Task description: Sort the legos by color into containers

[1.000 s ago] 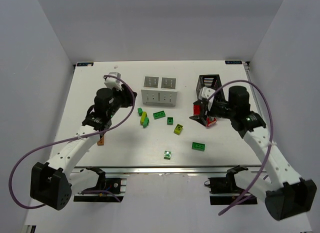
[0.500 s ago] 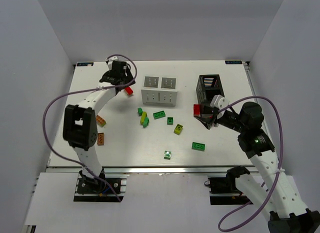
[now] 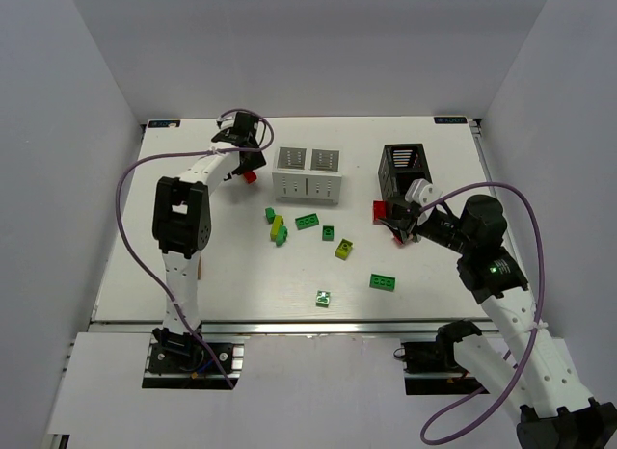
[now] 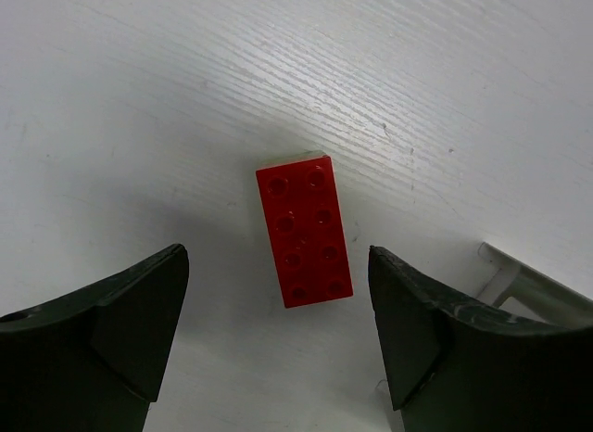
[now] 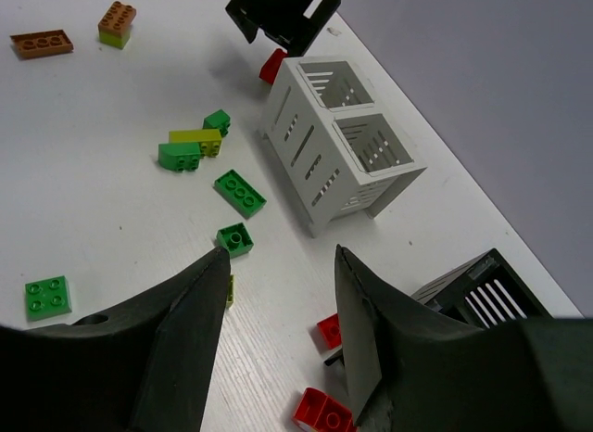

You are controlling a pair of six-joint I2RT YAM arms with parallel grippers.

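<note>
My left gripper point(image 4: 278, 260) hovers open over a red lego point(image 4: 304, 233) that lies flat on the table, one jaw on each side and not touching it. From above, that gripper point(image 3: 247, 165) and the red lego point(image 3: 250, 176) sit just left of the white container point(image 3: 307, 174). My right gripper point(image 5: 280, 256) is open with nothing between its fingers, above two red legos point(image 5: 329, 330) point(image 5: 322, 413) beside the black container point(image 3: 405, 170). Several green and yellow-green legos point(image 3: 308, 221) point(image 3: 344, 248) lie scattered in the table's middle.
Two brown-orange bricks point(image 5: 42, 44) point(image 5: 118, 22) lie at the left of the table. A green lego point(image 3: 383, 281) and another point(image 3: 324, 298) sit nearer the front edge. Grey walls close in the table's sides and back.
The left arm has stretched out to the back left and its jaws have opened, leaving the red lego on the table. The right arm barely moved and its jaws narrowed.
</note>
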